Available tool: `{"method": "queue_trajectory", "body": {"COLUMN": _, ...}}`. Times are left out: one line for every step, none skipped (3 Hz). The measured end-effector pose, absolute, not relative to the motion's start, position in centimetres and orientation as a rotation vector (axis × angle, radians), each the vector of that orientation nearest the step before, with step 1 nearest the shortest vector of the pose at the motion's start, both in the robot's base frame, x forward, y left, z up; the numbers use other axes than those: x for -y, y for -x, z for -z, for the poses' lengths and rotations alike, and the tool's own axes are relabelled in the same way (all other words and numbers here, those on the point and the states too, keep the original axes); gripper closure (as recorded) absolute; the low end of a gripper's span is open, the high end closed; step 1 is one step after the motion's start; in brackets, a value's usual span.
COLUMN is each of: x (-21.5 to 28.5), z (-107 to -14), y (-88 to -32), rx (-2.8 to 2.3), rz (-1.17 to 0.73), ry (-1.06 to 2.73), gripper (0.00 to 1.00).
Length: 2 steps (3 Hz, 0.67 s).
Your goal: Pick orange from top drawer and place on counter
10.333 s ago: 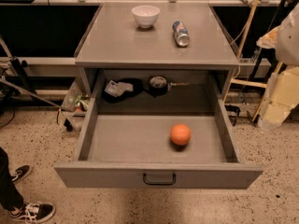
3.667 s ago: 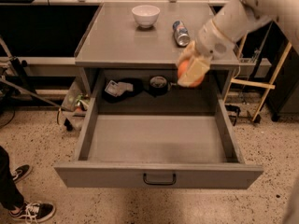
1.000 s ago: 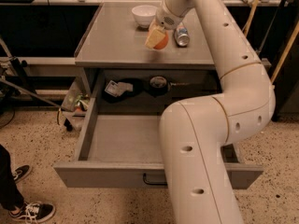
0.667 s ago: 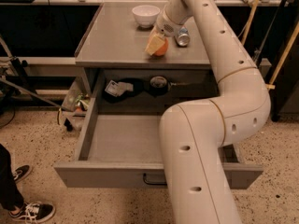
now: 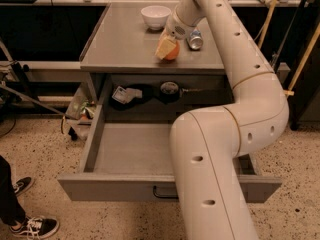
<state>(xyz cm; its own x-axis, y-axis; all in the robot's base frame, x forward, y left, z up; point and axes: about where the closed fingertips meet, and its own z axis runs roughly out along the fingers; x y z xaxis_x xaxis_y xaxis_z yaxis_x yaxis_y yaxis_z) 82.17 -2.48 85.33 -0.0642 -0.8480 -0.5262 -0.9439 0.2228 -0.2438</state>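
Observation:
The orange (image 5: 174,54) is low over the grey counter (image 5: 125,41), near its front edge, right of the middle; I cannot tell whether it touches the surface. My gripper (image 5: 168,51) reaches down from the long white arm, and its tan fingers (image 5: 164,47) are opening around the orange, hiding its left half. The top drawer (image 5: 127,154) is pulled fully out below, with its front part bare. Its front panel has a black handle (image 5: 162,194), partly hidden by my arm.
A white bowl (image 5: 155,16) stands at the back of the counter and a metal can (image 5: 195,39) lies right of the gripper. Dark objects (image 5: 169,89) and a packet (image 5: 126,94) sit in the back of the drawer. A person's shoes (image 5: 30,226) are at the bottom left.
The gripper has lifted the orange out of the drawer and up to the counter. In the last second it has hardly moved.

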Motion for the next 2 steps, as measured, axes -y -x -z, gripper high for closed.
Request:
{"method": "queue_trajectory", "body": {"x": 2.48, "z": -85.32, "y": -82.17, "rx": -1.931, "rz": -0.218, "ry": 1.646, "gripper": 0.35}}
{"method": "queue_trajectory", "body": {"x": 2.48, "z": -85.32, "y": -82.17, "rx": -1.931, "rz": -0.218, "ry": 1.646, "gripper": 0.12}}
